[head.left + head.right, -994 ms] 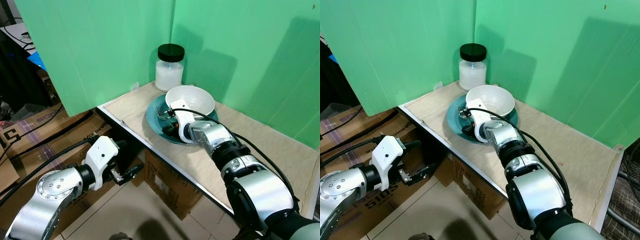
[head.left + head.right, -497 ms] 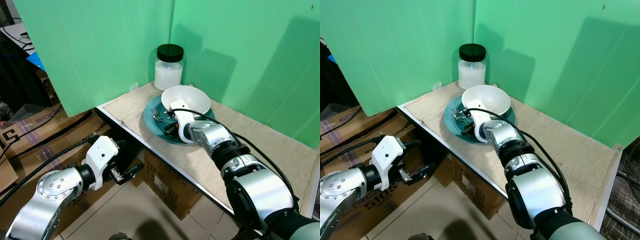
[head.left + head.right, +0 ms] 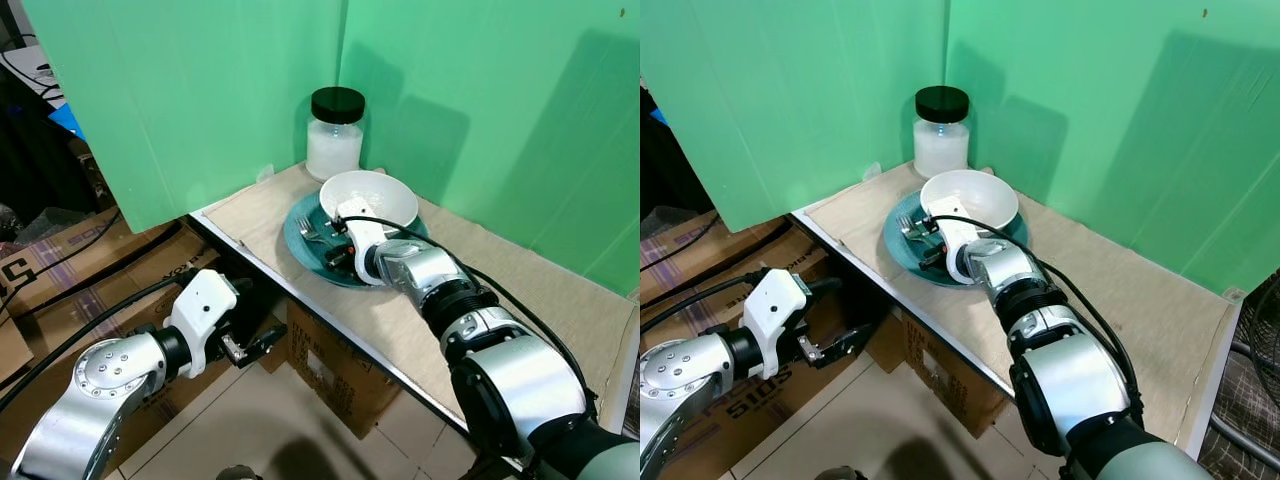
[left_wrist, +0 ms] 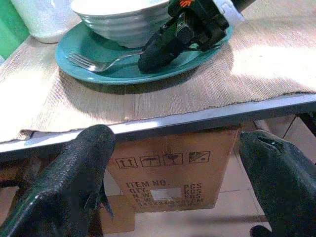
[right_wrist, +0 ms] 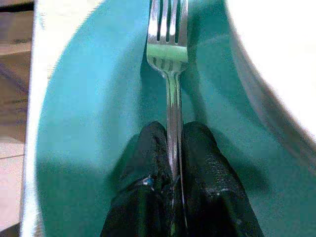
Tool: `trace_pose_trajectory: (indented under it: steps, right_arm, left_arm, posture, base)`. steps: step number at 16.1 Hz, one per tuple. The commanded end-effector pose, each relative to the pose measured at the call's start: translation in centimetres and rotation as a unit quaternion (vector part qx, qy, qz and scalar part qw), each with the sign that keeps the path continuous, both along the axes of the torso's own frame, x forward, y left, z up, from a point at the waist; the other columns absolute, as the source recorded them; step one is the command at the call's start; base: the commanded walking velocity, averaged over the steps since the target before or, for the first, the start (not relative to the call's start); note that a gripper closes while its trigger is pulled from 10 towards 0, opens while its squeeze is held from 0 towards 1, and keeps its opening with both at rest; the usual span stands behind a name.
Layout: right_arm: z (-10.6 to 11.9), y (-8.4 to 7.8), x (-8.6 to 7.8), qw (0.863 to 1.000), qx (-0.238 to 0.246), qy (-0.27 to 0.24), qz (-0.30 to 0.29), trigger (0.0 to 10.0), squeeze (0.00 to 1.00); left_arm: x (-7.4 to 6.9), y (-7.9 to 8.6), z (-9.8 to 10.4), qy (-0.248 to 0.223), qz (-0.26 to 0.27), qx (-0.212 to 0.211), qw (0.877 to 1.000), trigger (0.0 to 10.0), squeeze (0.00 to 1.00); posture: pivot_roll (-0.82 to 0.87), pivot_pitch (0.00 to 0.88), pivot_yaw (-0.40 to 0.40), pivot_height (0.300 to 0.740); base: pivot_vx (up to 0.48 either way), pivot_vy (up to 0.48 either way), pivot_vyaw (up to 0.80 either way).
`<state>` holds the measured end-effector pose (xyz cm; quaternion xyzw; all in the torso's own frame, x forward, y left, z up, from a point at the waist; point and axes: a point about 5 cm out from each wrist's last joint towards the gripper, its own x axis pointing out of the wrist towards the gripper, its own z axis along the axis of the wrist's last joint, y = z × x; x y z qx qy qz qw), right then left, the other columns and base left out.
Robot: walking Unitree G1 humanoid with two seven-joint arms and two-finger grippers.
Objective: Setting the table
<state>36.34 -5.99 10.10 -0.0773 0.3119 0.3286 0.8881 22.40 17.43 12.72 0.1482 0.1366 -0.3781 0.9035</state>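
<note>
Since 1 s ago, fork slid left over plate w/ right gripper, fingers clamped on handle. Left gripper spread wide just off table edge. Risk: thin handle twists, or tines knock bowl just beyond.

A round teal ceramic plate lies flat on a beige woven placemat in the table's far corner. A white ribbed ceramic bowl stands upright on the plate, toward its 1 o'clock side. A silver metal fork lies on the plate's bare surface at about 9 o'clock of the bowl, tines pointing toward the plate's rim, its handle pinched between two black fingers. A clear glass jar with a black lid, holding something white, stands upright at 11 o'clock of the plate, just beside it.
</note>
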Motion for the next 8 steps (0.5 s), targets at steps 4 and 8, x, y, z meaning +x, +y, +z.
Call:
trace_pose_trajectory:
  steps: [4,8]
  right_arm:
    - [1.5,0.4,0.2,0.998,0.052,0.000,0.046,0.0,0.00]
    - [3.5,0.4,0.5,0.991,0.119,-0.004,0.063,0.0,0.00]
  left_arm:
    - [0.5,0.0,0.2,-0.003,-0.003,0.006,1.000,10.0,0.00]
    - [0.5,0.0,0.3,-0.004,-0.005,0.007,1.000,10.0,0.00]
  posture:
    - [0.11,0.000,-0.028,0.740]
    - [0.11,0.000,-0.023,0.740]
  base:
    - [0.000,0.000,0.00]
    - [0.000,0.000,0.00]
